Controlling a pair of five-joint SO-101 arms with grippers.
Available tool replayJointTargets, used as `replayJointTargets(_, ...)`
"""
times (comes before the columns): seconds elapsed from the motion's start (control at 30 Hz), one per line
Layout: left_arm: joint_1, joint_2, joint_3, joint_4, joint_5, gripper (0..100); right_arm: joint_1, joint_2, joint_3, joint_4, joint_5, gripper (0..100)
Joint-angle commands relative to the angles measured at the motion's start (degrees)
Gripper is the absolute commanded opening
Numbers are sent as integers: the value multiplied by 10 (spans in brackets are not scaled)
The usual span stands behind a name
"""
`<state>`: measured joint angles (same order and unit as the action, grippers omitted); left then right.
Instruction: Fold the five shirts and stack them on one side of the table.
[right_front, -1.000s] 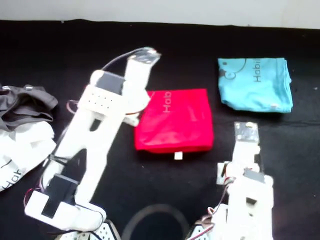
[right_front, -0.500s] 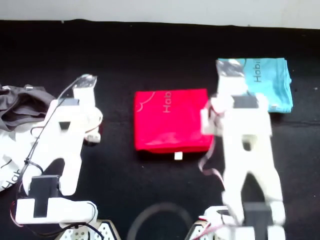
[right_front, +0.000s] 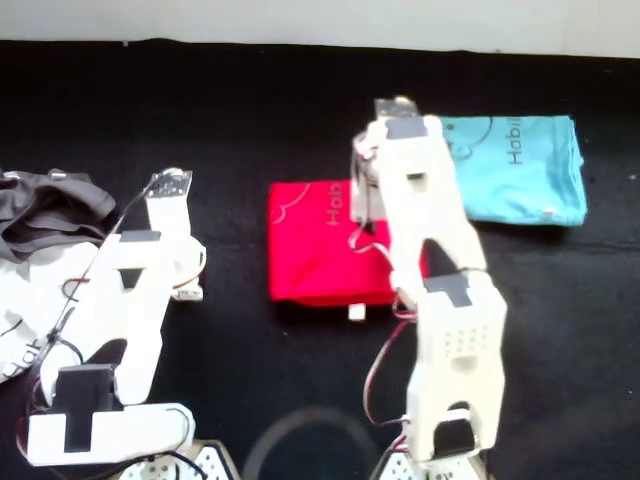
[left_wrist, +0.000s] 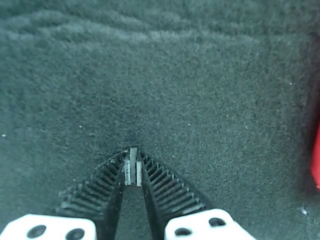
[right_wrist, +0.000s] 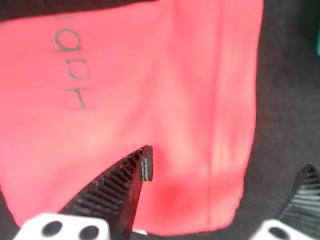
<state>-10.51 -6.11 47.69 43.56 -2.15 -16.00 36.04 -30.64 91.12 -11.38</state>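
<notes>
Shirts on the black table (right_front: 200, 90), two of them folded, both arms out over the cloth.
Red shirt (right_front: 320, 240) sits folded flat in the centre of the frame. The right hand (right_wrist: 226, 169) is spread wide open right above it, gripping nothing: one toothed finger is over the red fabric, the other is out over the dark cloth past the shirt's edge. Teal shirt (right_front: 515, 168) lies folded at upper right, apart from the red one. Over at the left edge, a grey shirt (right_front: 50, 205) is crumpled against a white shirt (right_front: 40, 290), both unfolded. The left hand (left_wrist: 132, 167) is clenched on nothing, tips touching, above bare table between that heap and the red shirt.
</notes>
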Motion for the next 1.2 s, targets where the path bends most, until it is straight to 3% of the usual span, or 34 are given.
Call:
replayJointTargets(0.0, -7, -2, 1, -18, -2, 14, 0, 44, -83, 14, -32, 419)
replayJointTargets(0.3, -7, -2, 1, -18, -2, 14, 7, 183, -134, 33, -47, 385)
replayJointTargets(0.37, -7, -2, 1, -18, -2, 14, 9, 208, -136, 36, -47, 274)
replayJointTargets(0.47, -7, -2, 1, -18, -2, 13, 11, 231, -136, 45, -34, 4)
replayJointTargets(0.53, -7, -2, 1, -18, -2, 13, 11, 233, -136, 53, -11, 39)
replayJointTargets(0.7, -7, -2, 1, -18, -2, 13, 41, 199, -145, 53, 34, 7)
replayJointTargets(0.9, -7, -1, 1, -18, -2, 13, 102, 119, -269, 65, 156, 6)
replayJointTargets(1.17, -7, -1, 1, -18, -2, 13, 169, 63, -380, 73, 226, 6)
